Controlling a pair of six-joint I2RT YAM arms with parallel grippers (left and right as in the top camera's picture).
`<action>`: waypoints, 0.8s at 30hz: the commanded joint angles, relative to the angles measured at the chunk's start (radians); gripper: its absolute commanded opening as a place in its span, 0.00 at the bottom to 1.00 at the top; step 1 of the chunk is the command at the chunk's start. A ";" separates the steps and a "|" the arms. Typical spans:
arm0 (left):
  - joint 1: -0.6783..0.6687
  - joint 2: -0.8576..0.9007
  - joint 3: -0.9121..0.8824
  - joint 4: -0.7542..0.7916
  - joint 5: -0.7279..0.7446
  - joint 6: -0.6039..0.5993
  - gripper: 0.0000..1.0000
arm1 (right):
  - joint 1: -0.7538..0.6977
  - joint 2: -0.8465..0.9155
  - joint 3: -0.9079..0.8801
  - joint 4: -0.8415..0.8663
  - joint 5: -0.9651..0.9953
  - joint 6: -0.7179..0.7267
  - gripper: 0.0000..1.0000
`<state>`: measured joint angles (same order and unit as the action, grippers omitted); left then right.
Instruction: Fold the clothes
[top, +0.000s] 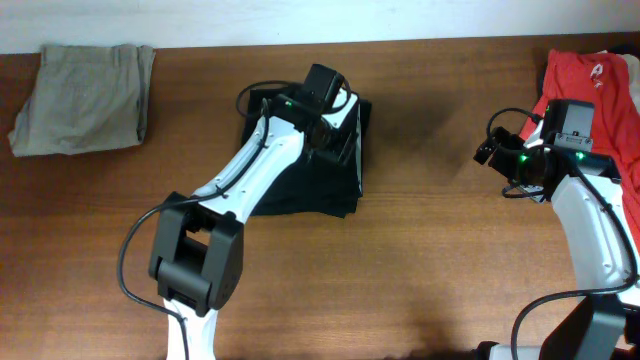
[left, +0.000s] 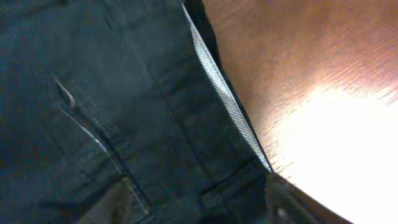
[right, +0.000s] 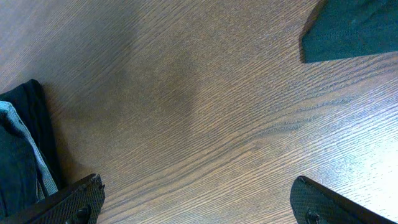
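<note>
The black shorts (top: 320, 170) lie folded at the table's middle. In the left wrist view they fill most of the frame (left: 124, 106), with the thin white stripe (left: 221, 93) running along their right edge. My left gripper (top: 335, 128) is raised above the shorts, its fingers spread apart over the fabric (left: 196, 208). My right gripper (top: 487, 150) is open and empty above bare wood (right: 202, 202), well to the right of the shorts, whose edge shows in the right wrist view (right: 18, 162). The khaki shorts (top: 85, 95) lie folded at the back left. The red white-marked top (top: 595, 85) lies at the back right.
The wooden table (top: 430, 260) has open wood between the black shorts and my right arm. A dark cloth corner (right: 354, 28) shows at the top right of the right wrist view. A black cable (top: 255, 95) loops behind the left wrist.
</note>
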<state>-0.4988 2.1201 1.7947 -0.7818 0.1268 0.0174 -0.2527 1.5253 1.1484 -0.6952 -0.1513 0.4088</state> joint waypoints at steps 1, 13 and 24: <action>0.051 0.002 0.087 -0.036 -0.056 0.006 0.63 | 0.003 0.002 0.007 0.002 0.005 0.000 0.99; 0.459 0.010 0.048 -0.161 0.311 0.087 0.99 | 0.003 0.002 0.007 0.002 0.005 0.000 0.99; 0.504 0.098 -0.059 -0.128 0.322 0.085 0.99 | 0.003 0.002 0.007 0.002 0.005 0.000 0.98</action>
<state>0.0029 2.1929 1.7443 -0.9161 0.4175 0.0837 -0.2527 1.5253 1.1484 -0.6952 -0.1513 0.4088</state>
